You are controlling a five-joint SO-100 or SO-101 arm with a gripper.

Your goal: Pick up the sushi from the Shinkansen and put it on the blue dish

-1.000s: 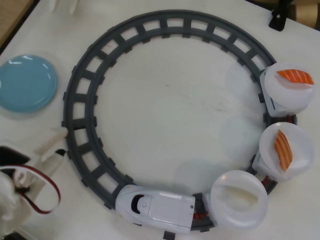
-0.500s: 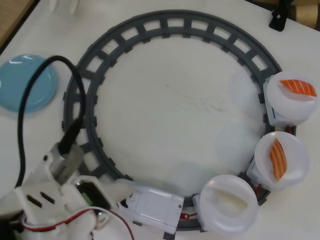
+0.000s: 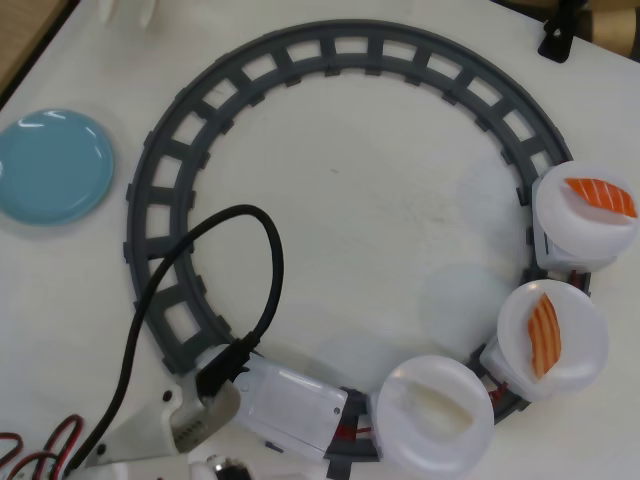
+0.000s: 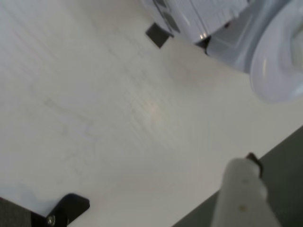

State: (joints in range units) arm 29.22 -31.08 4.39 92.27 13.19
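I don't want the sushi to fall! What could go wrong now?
1. Three pieces ride the white toy train. The gripper might take the brighter red-orange piece or the plain whitish piece instead of the pale striped salmon sushi.
2. The round light-blue dish sits across the grey track ring, so the sushi may drop during the long carry.

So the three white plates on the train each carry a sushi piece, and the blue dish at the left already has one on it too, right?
Not quite. The blue dish is bare in the overhead view; no sushi lies on it. The rest holds: the three white plates each carry a piece.
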